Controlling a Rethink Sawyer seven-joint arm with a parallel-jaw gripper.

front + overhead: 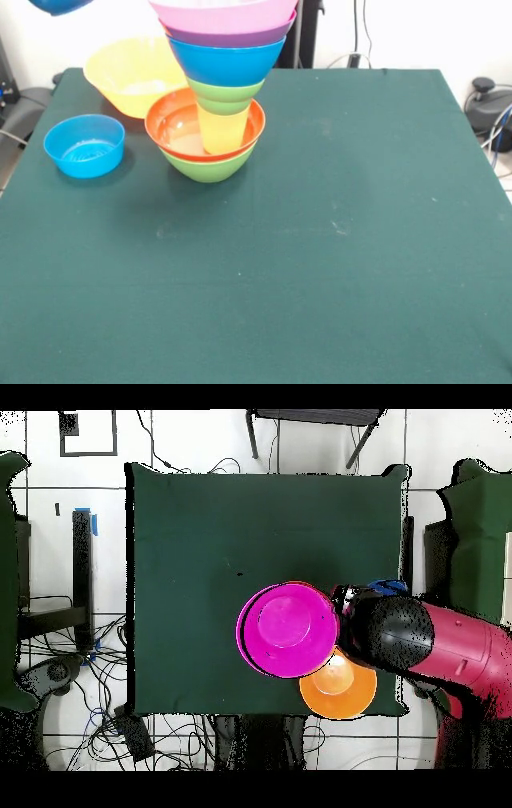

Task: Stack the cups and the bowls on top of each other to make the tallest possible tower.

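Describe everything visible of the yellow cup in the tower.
The yellow cup is translucent plastic, taller than wide, tapering slightly downward. It stands upright inside the red-orange bowl, which sits nested in a green bowl on the table. A small green bowl rests on its rim, hiding the opening, with blue, purple and pink bowls stacked above. The overhead view hides it under the pink bowl.

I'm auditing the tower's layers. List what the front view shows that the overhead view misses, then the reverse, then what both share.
Front only: the yellow cup standing in the red-orange bowl, with the stacked blue bowl above. Overhead only: the red and black arm. Both: the pink bowl on top, the yellow bowl, the green table.
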